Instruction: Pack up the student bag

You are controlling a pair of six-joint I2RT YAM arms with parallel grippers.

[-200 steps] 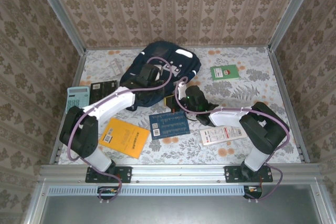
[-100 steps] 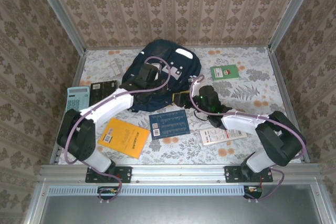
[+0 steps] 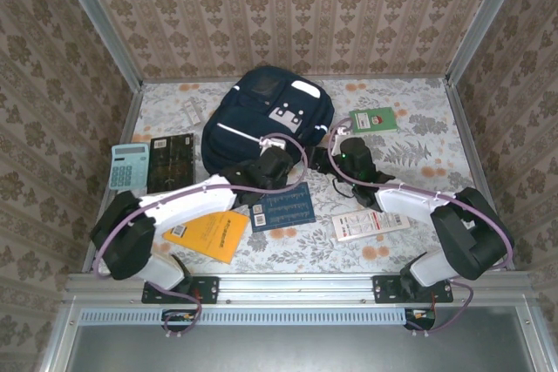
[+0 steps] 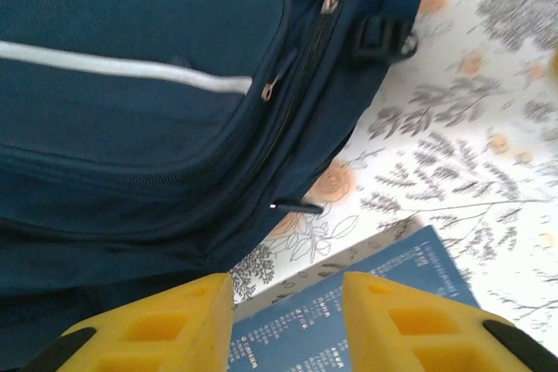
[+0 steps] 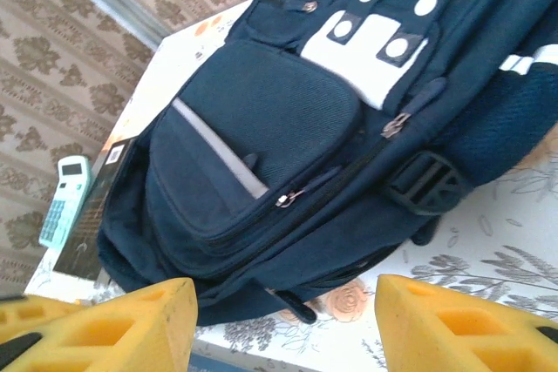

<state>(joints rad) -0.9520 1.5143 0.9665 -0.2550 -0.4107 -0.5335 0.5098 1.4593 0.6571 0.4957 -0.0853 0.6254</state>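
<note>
You are working with both grippers released: the left gripper (image 4: pixel 283 294) is hovering with its yellow fingers apart and nothing between them, over the far edge of the blue book (image 3: pixel 282 206) and just beside the near side of the student bag (image 3: pixel 261 115). The right gripper (image 5: pixel 286 298) is standing wider apart, also empty, facing the bag's right side. The bag is lying flat at the far middle of the table (image 3: pixel 418 145), front pocket up. The main risk, as I am judging it, is that you are aiming at small targets. The zip pull (image 4: pixel 272 89) is lying flat against soft cloth, so jaws closing a little off are likely to be pinching fabric instead. A pull would then be dragging the whole bag across the table rather than opening it. The two grippers are also sitting near each other at the bag's near right corner, so moving both at once is risking a knock or a snagged cable. The blue book is lying right at the bag's edge and could be getting shoved under it. The bag is the one container here, and every zip you are seeing looks closed, so its inside is hidden. The orange book (image 3: pixel 209 234), calculator (image 3: pixel 129 165), black case (image 3: pixel 172 161), green book (image 3: pixel 373 119) and white leaflet (image 3: pixel 370 226) are all lying outside it.
</note>
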